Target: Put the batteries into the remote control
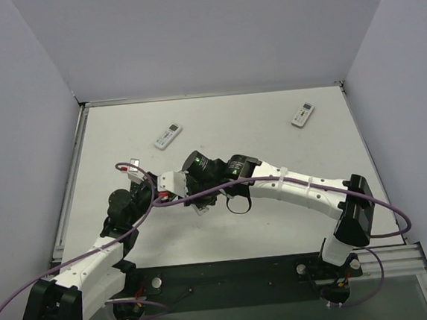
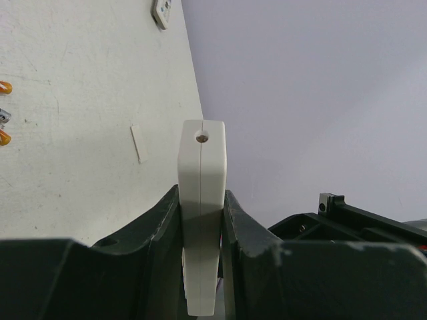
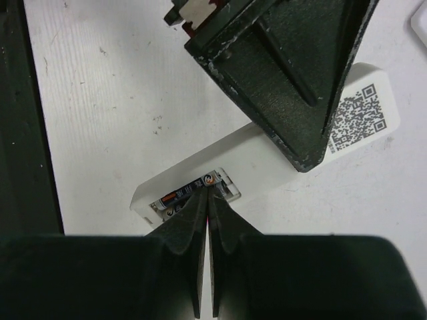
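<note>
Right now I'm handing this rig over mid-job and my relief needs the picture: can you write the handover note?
Left gripper: shut on the remote, held on edge, battery bay open.
Right gripper: shut, tips at one battery lying in the bay.
Done: one cell in; a second, cannot tell.
Left: seat it fully, load any missing cell, refit the cover, likely the white strip lying nearby.
Two other remotes lie farther back.

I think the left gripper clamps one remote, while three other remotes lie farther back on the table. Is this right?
Not quite. Only two other remotes lie farther back, the far-left remote and the far-right remote, as the top external view shows. The left gripper does clamp the held remote.
</note>
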Available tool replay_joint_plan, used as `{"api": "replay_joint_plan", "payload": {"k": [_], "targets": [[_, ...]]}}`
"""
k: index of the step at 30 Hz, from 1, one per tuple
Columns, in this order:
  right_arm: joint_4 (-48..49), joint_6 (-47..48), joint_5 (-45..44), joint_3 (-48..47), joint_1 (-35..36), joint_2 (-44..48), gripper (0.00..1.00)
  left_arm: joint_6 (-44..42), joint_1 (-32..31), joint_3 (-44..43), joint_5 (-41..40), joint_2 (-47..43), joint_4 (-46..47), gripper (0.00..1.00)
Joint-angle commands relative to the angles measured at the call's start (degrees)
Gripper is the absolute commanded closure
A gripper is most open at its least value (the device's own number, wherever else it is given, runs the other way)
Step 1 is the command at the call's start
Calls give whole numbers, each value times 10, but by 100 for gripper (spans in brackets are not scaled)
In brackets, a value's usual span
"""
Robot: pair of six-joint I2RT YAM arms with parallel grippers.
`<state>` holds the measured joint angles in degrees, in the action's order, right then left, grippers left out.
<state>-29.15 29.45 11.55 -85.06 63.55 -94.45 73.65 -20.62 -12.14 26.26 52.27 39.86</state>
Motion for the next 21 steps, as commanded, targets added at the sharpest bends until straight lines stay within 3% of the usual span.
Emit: {"api": "replay_joint_plan", "payload": {"k": [1, 5, 9, 12, 14, 21], "targets": [[6, -50, -61, 0, 0, -35, 100, 63, -12, -36, 54, -38, 113, 100], [8, -76, -68, 7, 0, -1, 100, 1, -11, -31, 31, -52, 39, 100], [15, -160, -125, 31, -7, 62, 100, -74, -11, -24, -2, -64, -35, 100], [15, -214, -191, 66, -25, 102, 86, -89, -11, -15, -14, -62, -41, 100], [10, -277, -207, 90, -46, 134, 66, -97, -11, -13, -19, -60, -43, 100], [1, -450, -221, 247, -167, 226, 60, -111, -11, 5, -37, -55, -49, 100]]}}
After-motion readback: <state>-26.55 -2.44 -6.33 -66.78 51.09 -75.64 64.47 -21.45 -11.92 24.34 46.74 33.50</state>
